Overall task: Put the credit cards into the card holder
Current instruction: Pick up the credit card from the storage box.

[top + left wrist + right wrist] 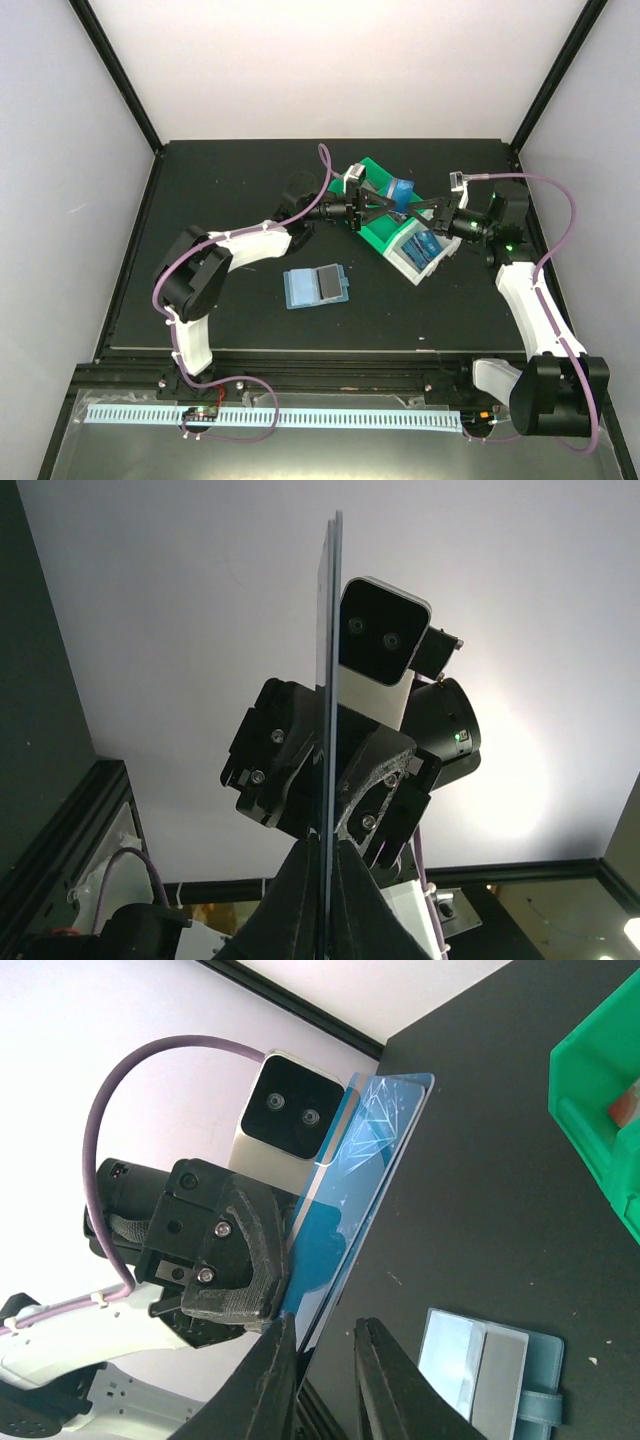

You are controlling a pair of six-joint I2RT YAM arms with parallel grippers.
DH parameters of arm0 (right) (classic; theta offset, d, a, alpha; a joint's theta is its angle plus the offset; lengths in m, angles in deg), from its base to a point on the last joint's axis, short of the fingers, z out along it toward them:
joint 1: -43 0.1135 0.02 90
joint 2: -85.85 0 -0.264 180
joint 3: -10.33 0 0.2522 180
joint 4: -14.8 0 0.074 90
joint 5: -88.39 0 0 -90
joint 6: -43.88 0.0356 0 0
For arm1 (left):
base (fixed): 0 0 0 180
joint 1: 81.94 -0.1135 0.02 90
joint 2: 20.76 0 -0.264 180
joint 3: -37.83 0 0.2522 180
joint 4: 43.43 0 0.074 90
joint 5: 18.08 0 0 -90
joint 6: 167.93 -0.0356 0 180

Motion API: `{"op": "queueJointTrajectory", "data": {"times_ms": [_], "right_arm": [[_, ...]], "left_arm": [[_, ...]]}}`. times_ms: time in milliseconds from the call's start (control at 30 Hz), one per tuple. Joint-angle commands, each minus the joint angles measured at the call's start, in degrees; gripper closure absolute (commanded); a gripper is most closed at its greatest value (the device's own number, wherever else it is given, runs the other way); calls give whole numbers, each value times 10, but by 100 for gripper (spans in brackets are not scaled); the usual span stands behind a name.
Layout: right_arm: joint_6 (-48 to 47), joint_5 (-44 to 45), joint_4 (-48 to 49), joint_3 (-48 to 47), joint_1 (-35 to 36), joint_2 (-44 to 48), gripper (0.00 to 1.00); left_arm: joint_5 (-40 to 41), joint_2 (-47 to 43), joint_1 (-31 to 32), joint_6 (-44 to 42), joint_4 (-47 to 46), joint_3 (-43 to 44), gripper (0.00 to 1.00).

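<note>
Left gripper (326, 858) clamps the cards (385, 1130) on edge so right gripper (325, 1332), jaws apart around their lower edge, can take them.

Bright, even light washes the white walls (300, 60); the right fingers (262, 1390) blur close-up.

You'll find no text, brand, number or sign you can read in any view. The credit cards (378, 1145) carry a pale web of lines, and the card holder (490, 1375) shows no lettering.
</note>
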Motion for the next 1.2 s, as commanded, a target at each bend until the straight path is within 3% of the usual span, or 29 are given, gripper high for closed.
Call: {"op": "queueJointTrajectory", "data": {"times_ms": [0,500,967,1167], "right_arm": [[4,12,-7,6,2,-10,80],[52,-10,58,17,2,10,72],[91,-14,99,25,3,5,72],[108,-11,71,0,12,-18,77]], "left_arm": [[-11,-42,5,27,-67,6,98],[5,-71,2,54,-100,-10,98],[8,-78,2,66,-129,-11,99],[-1,-83,4,50,-128,-2,98]]}}
